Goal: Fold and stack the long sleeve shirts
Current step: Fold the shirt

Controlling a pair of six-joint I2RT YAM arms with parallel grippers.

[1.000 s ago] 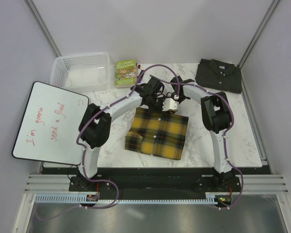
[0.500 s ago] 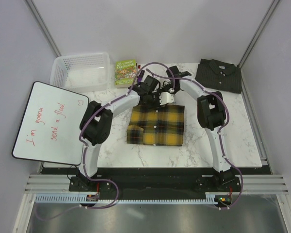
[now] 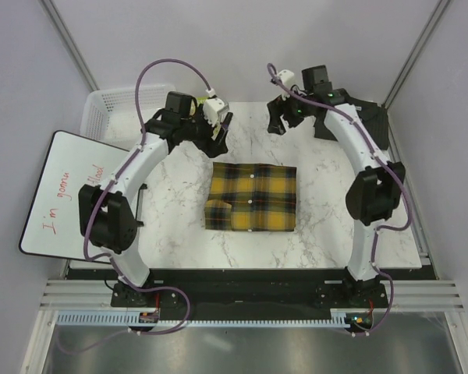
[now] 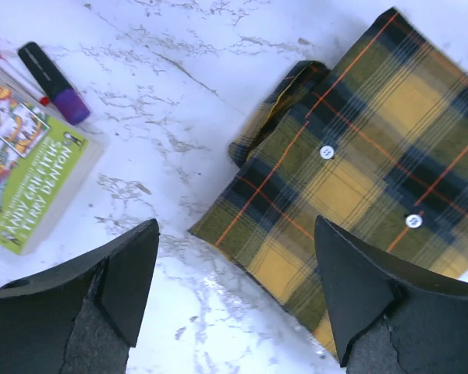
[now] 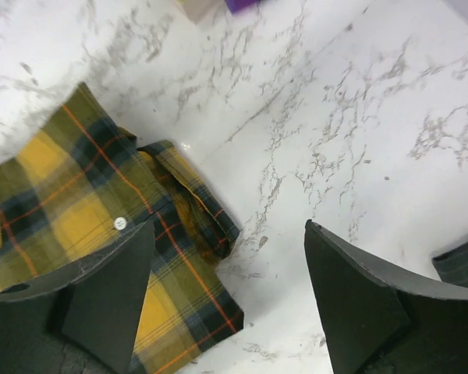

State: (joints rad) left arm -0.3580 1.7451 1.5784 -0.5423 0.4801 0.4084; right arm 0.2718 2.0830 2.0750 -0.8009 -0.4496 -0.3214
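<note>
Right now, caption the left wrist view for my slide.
Open left gripper above the marble table, folded plaid shirt at right, book and purple marker at left.

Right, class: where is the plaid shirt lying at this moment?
In the top external view the plaid shirt lies folded at the middle of the table, with the grey shirt away at the far right corner.
</note>
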